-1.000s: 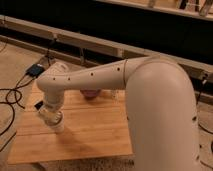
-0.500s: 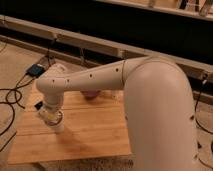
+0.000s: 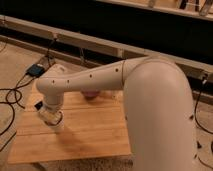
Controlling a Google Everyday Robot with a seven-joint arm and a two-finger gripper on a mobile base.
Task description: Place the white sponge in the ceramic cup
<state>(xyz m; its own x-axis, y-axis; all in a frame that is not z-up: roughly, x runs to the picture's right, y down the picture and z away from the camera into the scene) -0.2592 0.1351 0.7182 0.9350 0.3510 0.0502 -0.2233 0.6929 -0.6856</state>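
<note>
Nothing much but your gripper's jaws has shifted since a second ago: your gripper (image 3: 51, 116) still hangs over the counter's (image 3: 90, 132) left side, directly above the ceramic cup (image 3: 56, 123). It is now wide open, but you cannot tell whether it holds anything.

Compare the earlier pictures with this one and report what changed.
The gripper has opened; hardly anything else visibly changed. The arm still reaches left across the wooden table, with the gripper still down at the white cup near the table's left edge. No sponge is visible. The dark bowl behind the arm has stayed put.
</note>
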